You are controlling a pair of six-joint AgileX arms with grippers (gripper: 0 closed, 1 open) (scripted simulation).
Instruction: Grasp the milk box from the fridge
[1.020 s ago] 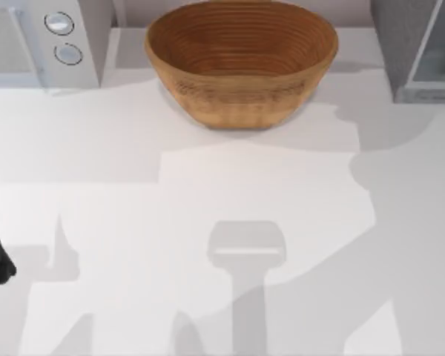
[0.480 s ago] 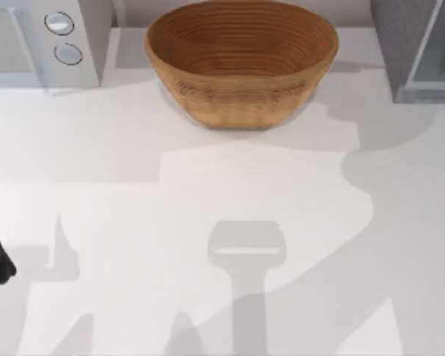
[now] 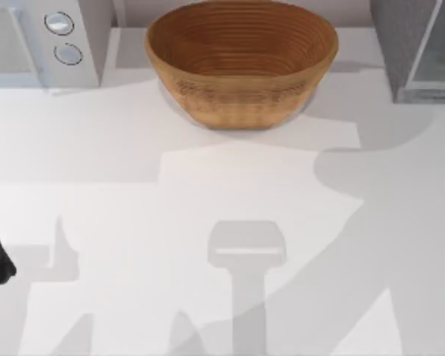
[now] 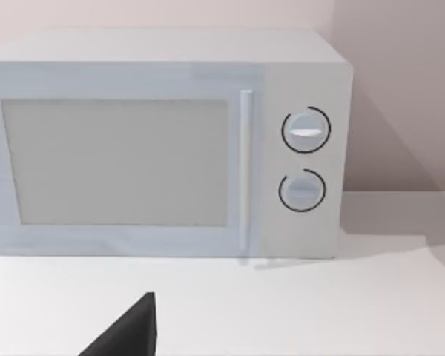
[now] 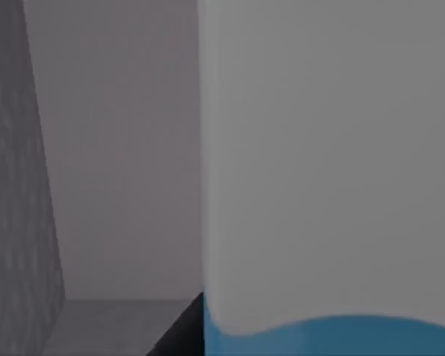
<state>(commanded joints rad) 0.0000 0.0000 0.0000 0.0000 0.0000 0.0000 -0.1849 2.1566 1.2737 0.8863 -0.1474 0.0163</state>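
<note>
Milk box (image 5: 326, 170) looms right in front of the right wrist camera inside the grey fridge (image 3: 415, 52), so the reach looks nearly done, though I cannot tell whether any grip has closed.

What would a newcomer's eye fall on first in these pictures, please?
The brown woven basket at the table's far middle draws the eye first. Then come the white microwave with two round dials at the far left and the grey speckled fridge at the far right. The right wrist view sits very close to the milk box, pale above a blue band, inside the fridge.
</note>
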